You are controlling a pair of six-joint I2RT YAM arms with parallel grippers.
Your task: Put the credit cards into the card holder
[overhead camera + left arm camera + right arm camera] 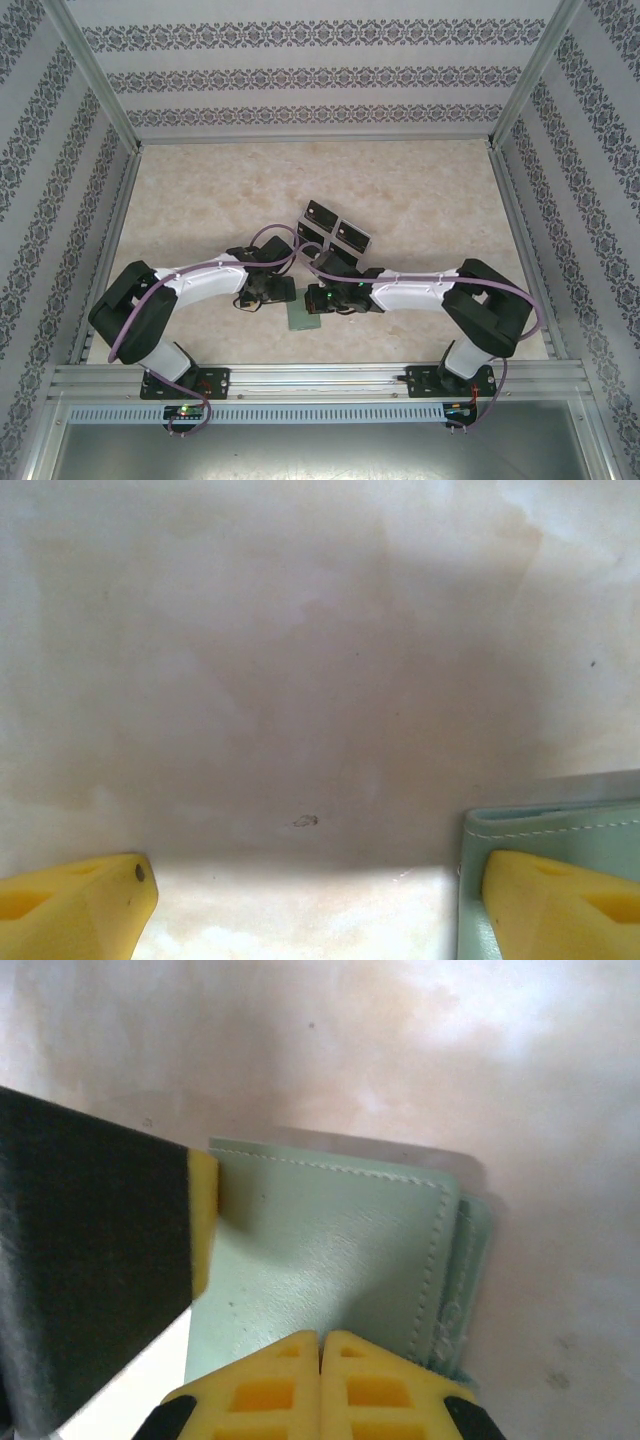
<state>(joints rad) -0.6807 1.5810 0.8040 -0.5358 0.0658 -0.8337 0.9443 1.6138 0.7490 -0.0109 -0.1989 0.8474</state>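
The grey-green card holder [302,320] lies closed on the table between the two arms, near the front. In the right wrist view its stitched cover [330,1240] sits under my right gripper [320,1340], whose yellow fingertips are pressed together, shut on nothing, right at the cover. My left gripper [315,910] is open with bare table between its fingers; its right finger [560,905] rests over the holder's corner [545,825]. From above, the left gripper [272,290] is at the holder's left and the right gripper [318,297] just above it. Black credit cards [321,215] lie grouped behind the grippers.
Metal frame posts and patterned walls close in the table [420,200] on the left, back and right. A metal rail [320,378] runs along the front edge by the arm bases. In the right wrist view the left arm's dark finger [90,1270] stands by the holder's left edge.
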